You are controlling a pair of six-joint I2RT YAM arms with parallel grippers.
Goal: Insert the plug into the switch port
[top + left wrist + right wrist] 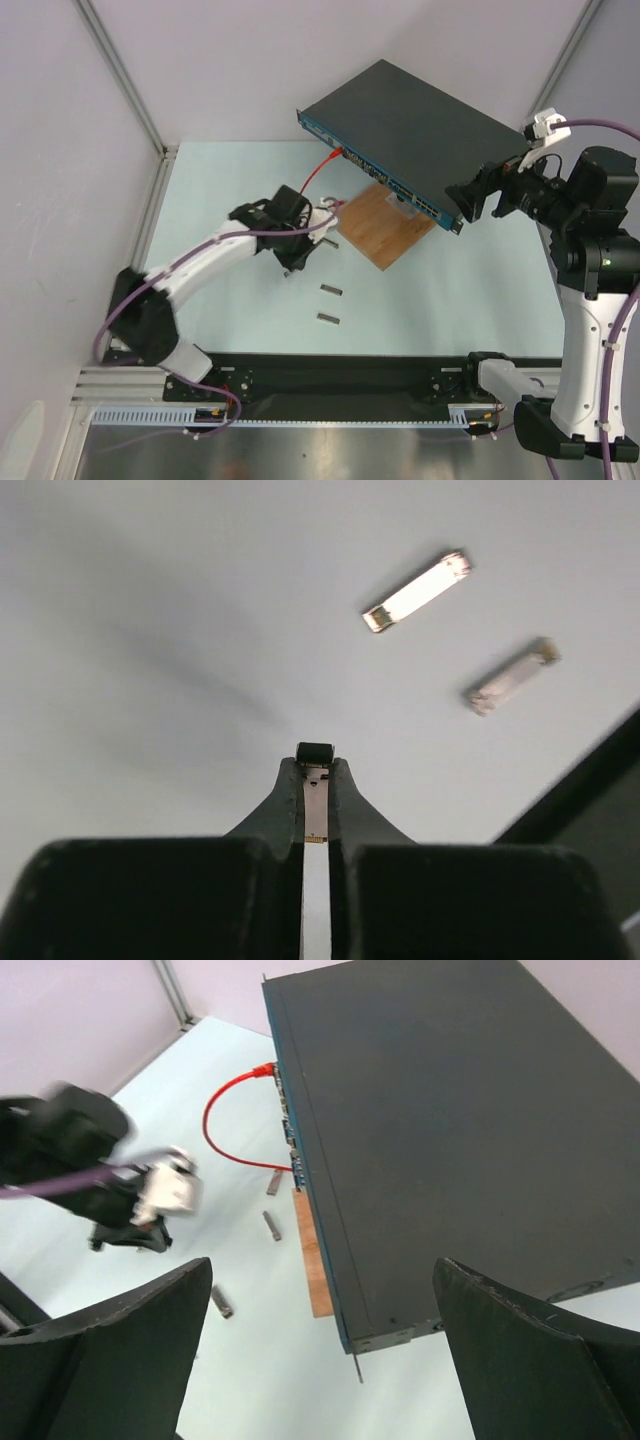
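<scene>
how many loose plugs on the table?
3: two plugs in the open near the left gripper, a third at the board's corner. That gripper holds another; the switch may hide more.

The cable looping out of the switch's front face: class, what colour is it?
Red. The cable shows best in the right wrist view.

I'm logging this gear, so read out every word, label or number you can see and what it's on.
No text is readable.
Switch: any marks on its blue front are too small and blurred to read.
Plug in the left gripper: bare metal, no text shows.
</scene>
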